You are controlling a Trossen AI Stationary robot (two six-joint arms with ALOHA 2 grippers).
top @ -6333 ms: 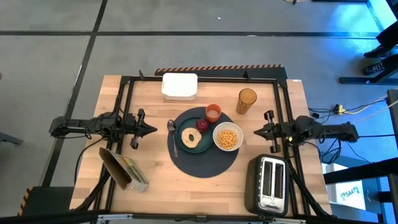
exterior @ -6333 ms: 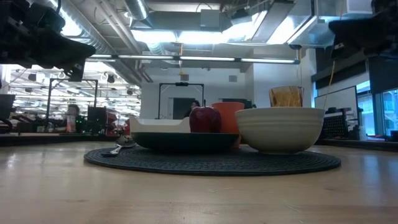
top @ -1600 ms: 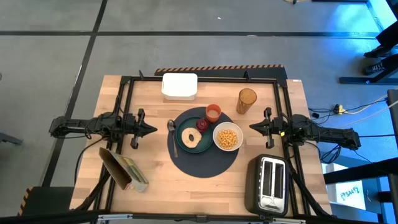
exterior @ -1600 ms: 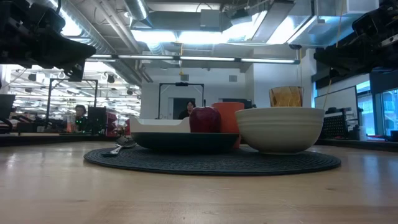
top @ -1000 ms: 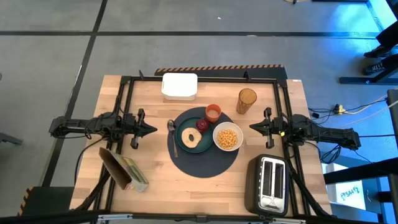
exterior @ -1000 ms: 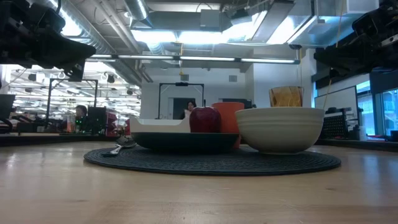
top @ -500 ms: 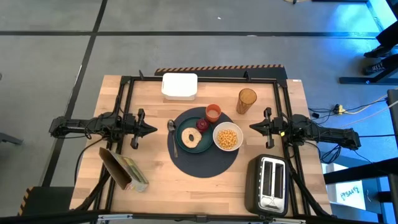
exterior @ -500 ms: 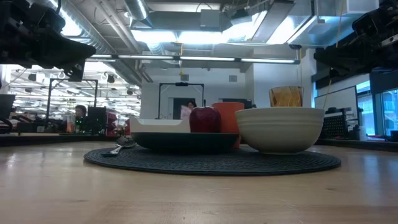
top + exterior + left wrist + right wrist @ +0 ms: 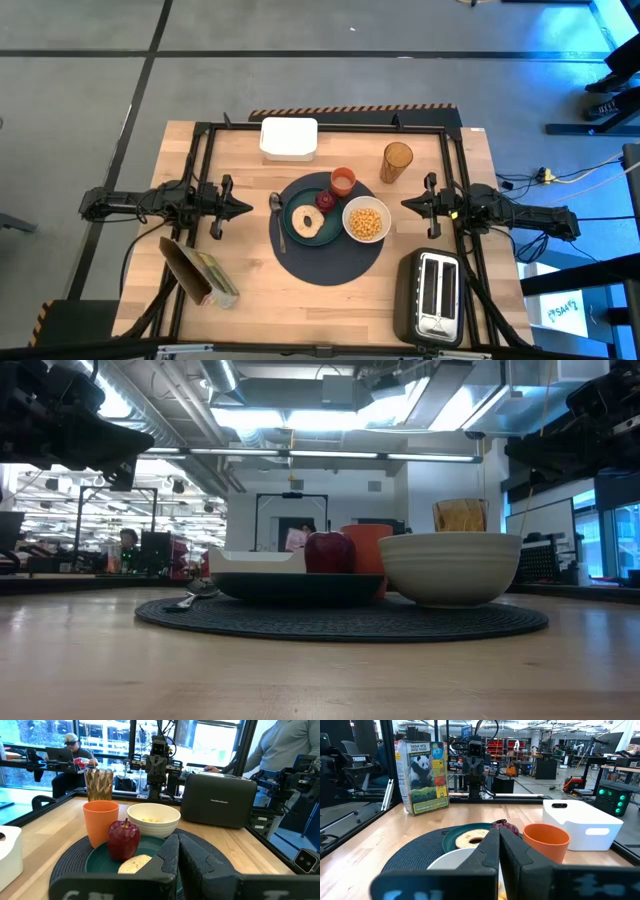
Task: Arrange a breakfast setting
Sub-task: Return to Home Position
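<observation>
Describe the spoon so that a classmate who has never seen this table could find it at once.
Find the large dark round mat in the middle of the wooden table. On it lies the metal spoon, beside the teal plate on the left arm's side. It is the only slim, shiny piece among round dishes.

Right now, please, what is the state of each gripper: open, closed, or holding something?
Left gripper: jaws closed, holding nothing, left of the mat.
Right gripper: jaws closed, holding nothing, right of the mat.
</observation>
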